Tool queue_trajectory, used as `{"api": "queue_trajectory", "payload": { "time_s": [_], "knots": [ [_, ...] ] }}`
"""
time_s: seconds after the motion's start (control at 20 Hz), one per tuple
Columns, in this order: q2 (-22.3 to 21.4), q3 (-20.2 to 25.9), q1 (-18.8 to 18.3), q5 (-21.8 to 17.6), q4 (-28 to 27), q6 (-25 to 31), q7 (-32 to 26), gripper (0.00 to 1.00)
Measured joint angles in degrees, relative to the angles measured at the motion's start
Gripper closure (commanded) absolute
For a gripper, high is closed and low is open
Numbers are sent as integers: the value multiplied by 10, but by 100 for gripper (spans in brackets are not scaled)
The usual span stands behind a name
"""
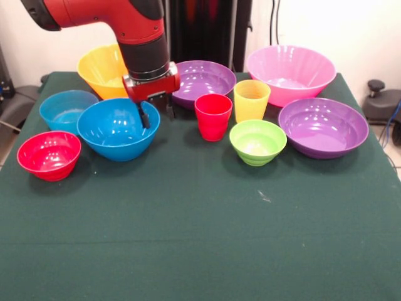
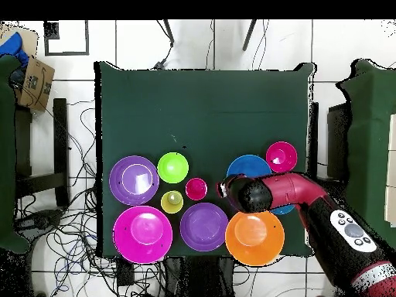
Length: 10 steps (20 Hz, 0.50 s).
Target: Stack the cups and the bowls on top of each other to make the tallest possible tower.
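Eight bowls (image 1: 290, 73) crowd two cups (image 1: 213, 116), pincer (image 1: 155, 113) spread apart over medium blue bowl (image 1: 116, 130).

**Ten pieces in a band across the table's upper half**

Front view, back row from left: upper-left large bowl (image 1: 100, 69), centre-back bowl (image 1: 203, 80), upper-right large bowl (image 1: 291, 73). Before the centre-back bowl stand the left cup (image 1: 213, 116) and right cup (image 1: 251, 99), just beside each other. At left, the far-left bowl (image 1: 66, 110) touches the middle-left bowl (image 1: 118, 128), with the lowest-left bowl (image 1: 49, 155) before them. Below the right cup sits the small bowl (image 1: 257, 142), and the right-hand bowl (image 1: 323, 126) is to its right.
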Motion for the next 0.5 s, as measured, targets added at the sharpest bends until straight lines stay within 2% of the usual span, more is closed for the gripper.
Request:
{"api": "queue_trajectory", "payload": {
  "time_s": [0.25,0.5],
  "knots": [
    [0,0,3,27,-18,10,0,0],
    [0,0,17,62,-51,48,0,0]
  ]
}}
